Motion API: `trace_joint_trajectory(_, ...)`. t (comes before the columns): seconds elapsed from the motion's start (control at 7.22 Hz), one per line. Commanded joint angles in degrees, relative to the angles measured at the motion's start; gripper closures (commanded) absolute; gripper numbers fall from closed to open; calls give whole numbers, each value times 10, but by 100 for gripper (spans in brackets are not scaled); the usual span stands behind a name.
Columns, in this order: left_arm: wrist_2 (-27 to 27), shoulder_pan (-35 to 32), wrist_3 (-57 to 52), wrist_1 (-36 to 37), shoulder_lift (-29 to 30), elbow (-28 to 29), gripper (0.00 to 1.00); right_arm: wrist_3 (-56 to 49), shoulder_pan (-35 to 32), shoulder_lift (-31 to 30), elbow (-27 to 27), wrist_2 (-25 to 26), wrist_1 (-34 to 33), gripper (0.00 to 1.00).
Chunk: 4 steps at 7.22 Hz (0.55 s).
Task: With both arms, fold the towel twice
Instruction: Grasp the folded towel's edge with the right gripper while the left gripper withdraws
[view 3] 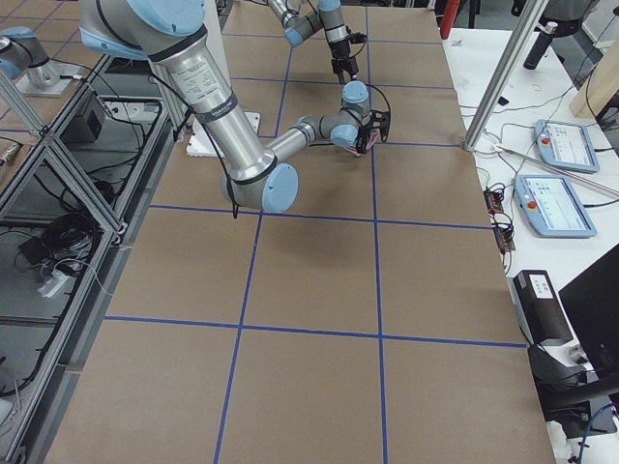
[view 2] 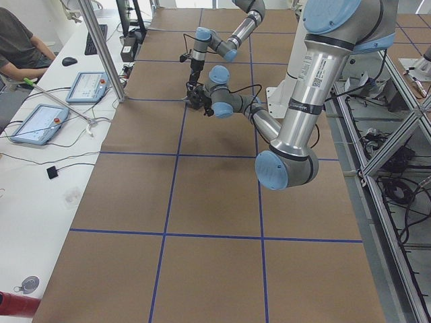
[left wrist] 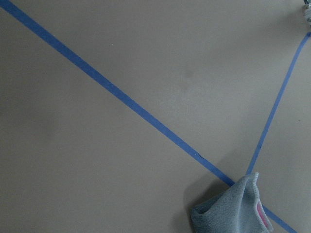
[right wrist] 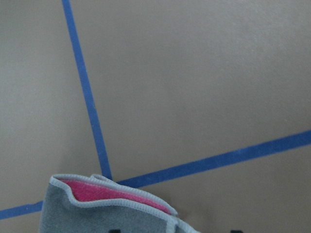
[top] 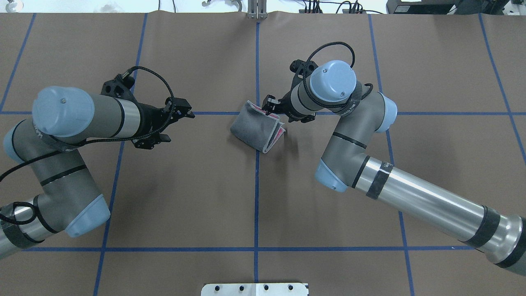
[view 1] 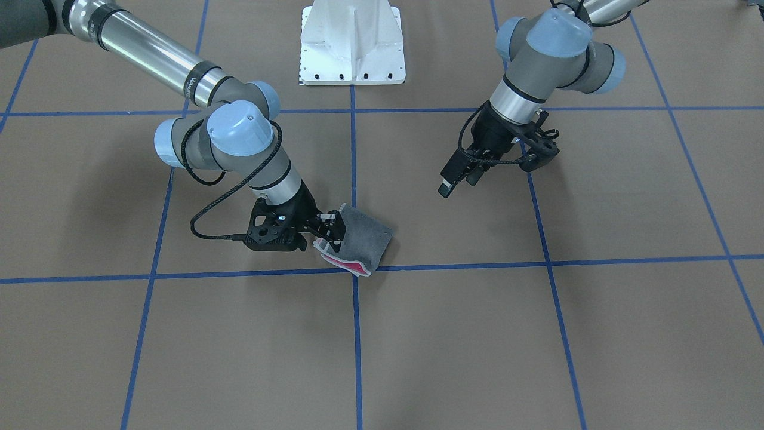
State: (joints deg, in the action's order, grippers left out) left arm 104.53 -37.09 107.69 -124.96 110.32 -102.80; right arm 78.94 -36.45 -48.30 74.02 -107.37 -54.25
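Folded grey terry towel, pink-lined

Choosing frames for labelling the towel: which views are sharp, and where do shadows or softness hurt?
Overhead exterior: even light, towel crisp, faint shadows on the table. Right wrist-mounted: close but slightly soft, towel cropped at the bottom. Exterior left: towel too small to judge.

No writing can be read; the printed label on the left arm is too small.
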Motion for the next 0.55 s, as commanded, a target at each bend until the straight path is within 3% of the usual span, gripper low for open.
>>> trace_joint_trajectory(0.0, -1, 0, 1, 1, -1, -1, 0, -89, -3, 13, -12, 8, 12, 53)
trace_joint_trajectory(0.14, -1, 1, 1, 1, -1, -1, 0, -125, -5, 10, -12, 9, 13, 58)
trace_joint_trajectory(0.42, -2, 1, 1, 1, 0, -1, 0, -130, -1, 6, -14, 18, 12, 58)
